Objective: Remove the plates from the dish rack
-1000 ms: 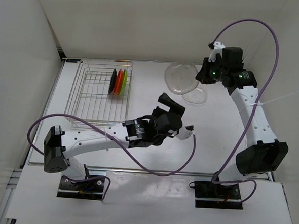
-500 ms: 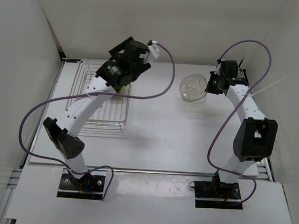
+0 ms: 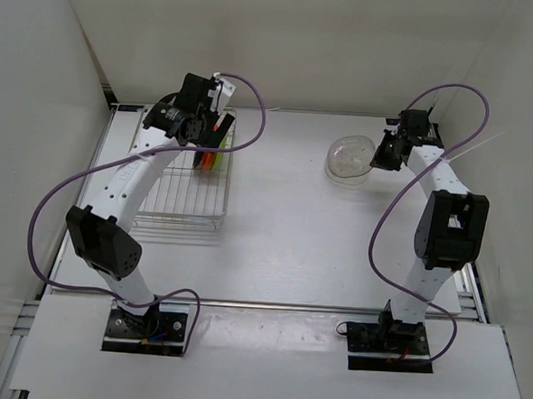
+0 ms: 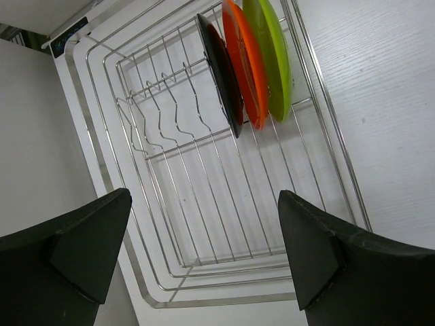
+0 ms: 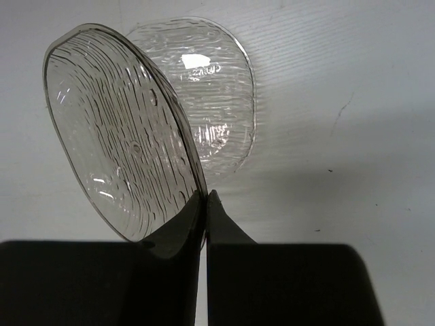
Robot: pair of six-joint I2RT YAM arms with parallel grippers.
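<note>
Showing the left gripper (image 4: 204, 234) above the dish rack (image 3: 171, 198), jaws spread wide and holding nothing. 3 plates stand on edge, side by side, at the rack's far end: the black plate (image 4: 221, 75), the orange plate (image 4: 246, 68) and the green plate (image 4: 272, 54), with the green nearest the rack's right rim. In the left wrist view they lie ahead of the gripper and slightly right of the centre of its gap. Their long axes run roughly along the line of approach, so the gap spans their thickness. An advance with a small rightward shift is judged to bring a rim between the jaws. The black plate, beside bare wire slots, looks the most accessible.

The right gripper (image 5: 205, 204) is closed on the rim of the tilted clear plate (image 5: 122, 136), low over the table (image 5: 340, 102) near the flat clear plate (image 5: 211, 88). Contact between these 2 cannot be told. The right arm is well apart from the rack, so the left arm is the nearer.
</note>
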